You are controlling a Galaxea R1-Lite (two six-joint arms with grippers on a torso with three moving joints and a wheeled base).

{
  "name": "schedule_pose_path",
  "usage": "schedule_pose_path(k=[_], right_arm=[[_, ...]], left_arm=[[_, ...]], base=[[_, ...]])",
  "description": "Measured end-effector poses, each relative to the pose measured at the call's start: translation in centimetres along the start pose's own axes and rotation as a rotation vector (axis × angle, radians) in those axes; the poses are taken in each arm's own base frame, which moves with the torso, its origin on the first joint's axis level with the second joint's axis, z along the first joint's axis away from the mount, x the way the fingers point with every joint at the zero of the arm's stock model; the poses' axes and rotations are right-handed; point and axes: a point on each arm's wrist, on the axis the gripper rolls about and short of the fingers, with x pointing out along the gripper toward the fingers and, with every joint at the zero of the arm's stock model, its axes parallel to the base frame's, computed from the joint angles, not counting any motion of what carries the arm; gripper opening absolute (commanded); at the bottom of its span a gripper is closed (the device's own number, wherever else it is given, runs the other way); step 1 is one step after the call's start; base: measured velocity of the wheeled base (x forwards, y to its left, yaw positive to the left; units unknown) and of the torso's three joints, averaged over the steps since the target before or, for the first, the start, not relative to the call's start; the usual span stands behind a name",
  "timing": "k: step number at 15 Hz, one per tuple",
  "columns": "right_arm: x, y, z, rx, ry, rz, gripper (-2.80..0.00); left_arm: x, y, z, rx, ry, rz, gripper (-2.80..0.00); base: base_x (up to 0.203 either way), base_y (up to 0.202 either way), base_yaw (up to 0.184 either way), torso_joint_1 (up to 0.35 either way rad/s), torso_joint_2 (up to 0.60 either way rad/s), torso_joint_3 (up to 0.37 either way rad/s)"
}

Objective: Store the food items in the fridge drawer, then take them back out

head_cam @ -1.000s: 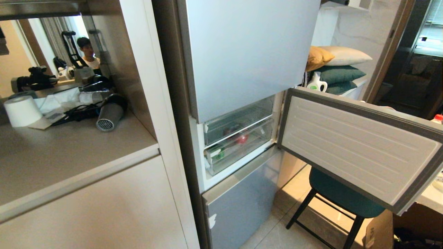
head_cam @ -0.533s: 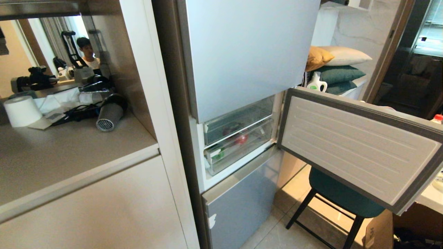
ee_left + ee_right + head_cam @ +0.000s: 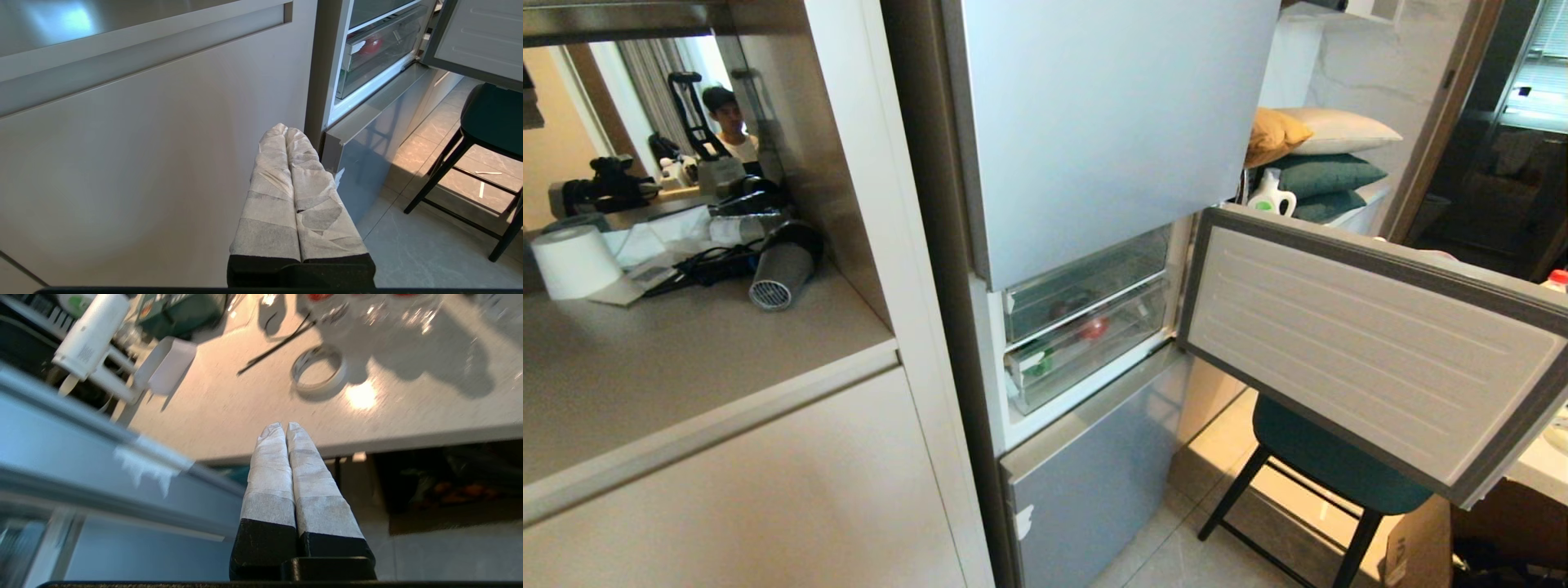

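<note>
While fridge door (image 3: pixel 1372 343) hangs open, two clear drawers (image 3: pixel 1086 282) visible, stacked.

from my head view neither arm shows, the fridge drawer's (image 3: pixel 1086 347) red and green contents blur behind clear plastic, and the open fridge door (image 3: pixel 1372 351) hides the top of the stool (image 3: pixel 1327 469).

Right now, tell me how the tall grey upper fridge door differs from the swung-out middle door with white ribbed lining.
Upper door shut; middle door wide open. Upper door shows a smooth grey front, middle door its white ribbed inside. Upper door is the taller. Both belong to one fridge.
</note>
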Motion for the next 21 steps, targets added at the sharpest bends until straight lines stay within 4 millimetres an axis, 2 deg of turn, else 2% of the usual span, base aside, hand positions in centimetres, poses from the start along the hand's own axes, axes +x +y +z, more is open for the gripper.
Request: schedule_pose_path(k=[3,6,10,16,21], right_arm=[[2.8,0.6,0.2,-0.04,-0.009,0.032,-2.8],[5.6,1.3,-1.2,-0.127,0.026,0.077,-2.8],[8.3,2.7,-3.4,-0.136,0.076,0.133,-2.8],[11.1,4.6,-3.8,-0.167,0.066,0.216,-2.8],[11.8,6.0,-4.3,-0.186,0.1,0.343,-2.8]], left_arm=[[0.0,0.0,0.0,0.0,0.0,0.0,-2.8],[0.0,0.0,0.0,0.0,0.0,0.0,-2.8],[0.0,0.0,0.0,0.0,0.0,0.0,-2.8],[0.0,0.0,0.0,0.0,0.0,0.0,-2.8],[0.0,0.0,0.0,0.0,0.0,0.0,-2.8]], base=[[0.0,0.0,0.0,0.0,0.0,0.0],[0.0,0.0,0.0,0.0,0.0,0.0],[0.0,0.0,0.0,0.0,0.0,0.0],[0.0,0.0,0.0,0.0,0.0,0.0],[0.0,0.0,0.0,0.0,0.0,0.0]])
